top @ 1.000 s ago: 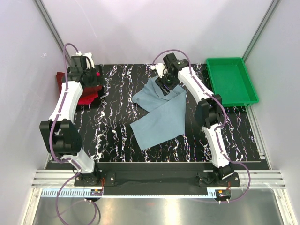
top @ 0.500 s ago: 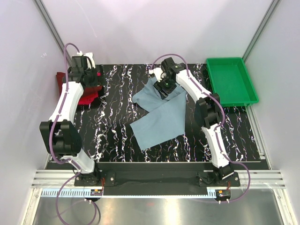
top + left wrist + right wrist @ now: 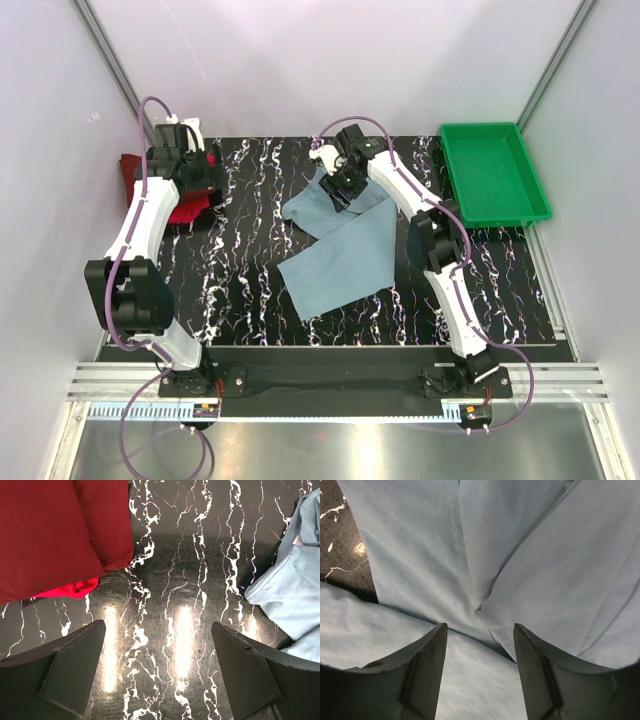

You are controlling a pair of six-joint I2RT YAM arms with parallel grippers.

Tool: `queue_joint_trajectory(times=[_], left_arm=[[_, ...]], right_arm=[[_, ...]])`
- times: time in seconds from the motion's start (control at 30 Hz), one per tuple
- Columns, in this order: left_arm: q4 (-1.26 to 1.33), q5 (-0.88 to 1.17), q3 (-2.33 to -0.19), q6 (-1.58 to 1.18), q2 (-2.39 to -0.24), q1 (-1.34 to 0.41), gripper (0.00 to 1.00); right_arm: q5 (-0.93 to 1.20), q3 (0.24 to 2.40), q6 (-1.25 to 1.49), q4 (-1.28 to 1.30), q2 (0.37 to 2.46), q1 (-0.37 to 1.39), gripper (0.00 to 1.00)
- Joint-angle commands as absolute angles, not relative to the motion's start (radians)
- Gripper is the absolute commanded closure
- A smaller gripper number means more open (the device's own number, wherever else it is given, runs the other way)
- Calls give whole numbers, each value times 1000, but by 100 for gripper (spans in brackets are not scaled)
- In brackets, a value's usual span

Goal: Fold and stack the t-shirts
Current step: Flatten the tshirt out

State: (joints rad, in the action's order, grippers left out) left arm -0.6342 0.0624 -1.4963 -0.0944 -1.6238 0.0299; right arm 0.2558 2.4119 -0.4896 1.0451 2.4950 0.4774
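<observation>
The large grey-blue t-shirt lies rumpled and partly folded over in the middle of the black marbled table. My right gripper hovers over its far end, open, and cloth folds fill the right wrist view just beyond the fingertips. At the far left, the dark maroon t-shirt rests folded on the bright red one. My left gripper is open over bare table beside that stack, holding nothing. The grey-blue shirt's edge shows at the right of the left wrist view.
A green plastic tray stands at the far right, on the black table top. White walls and metal frame posts close in the left, right and back. Bare marbled table separates the stack and the grey-blue shirt.
My right gripper has moved left across the far end of the grey-blue shirt. The shirt and the left arm have hardly shifted.
</observation>
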Motion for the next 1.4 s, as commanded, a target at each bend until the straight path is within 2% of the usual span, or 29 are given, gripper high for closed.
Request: queue_joint_trajectory(times=[0.0, 0.2, 0.27, 0.37, 0.4, 0.57, 0.73, 0.77, 1.03, 1.37], left_arm=[[-598, 44, -1500, -80, -1592, 28, 6], [-597, 45, -1505, -81, -1608, 28, 6], [-595, 46, -1506, -83, -1612, 28, 6], [-594, 49, -1509, -84, -1618, 26, 5], [-594, 49, -1511, -84, -1621, 26, 5], [-592, 46, -1516, -84, -1631, 21, 5], [-591, 48, -1523, -86, -1640, 18, 5], [-592, 46, -1525, -86, -1641, 17, 5], [-601, 98, -1491, -106, -1649, 6, 5], [-603, 152, -1451, -117, -1666, -132, 6]], right_arm=[[276, 2450, -486, 1031, 2516, 492, 37], [267, 2442, -477, 996, 2525, 494, 42], [265, 2444, -476, 988, 2528, 492, 51], [255, 2450, -471, 979, 2531, 492, 57], [252, 2448, -474, 973, 2533, 494, 64], [245, 2447, -472, 965, 2542, 492, 73], [224, 2457, -469, 959, 2540, 491, 97], [207, 2467, -468, 957, 2537, 489, 99], [163, 2605, -423, 936, 2421, 440, 100], [80, 2720, -428, 821, 2201, 425, 100]])
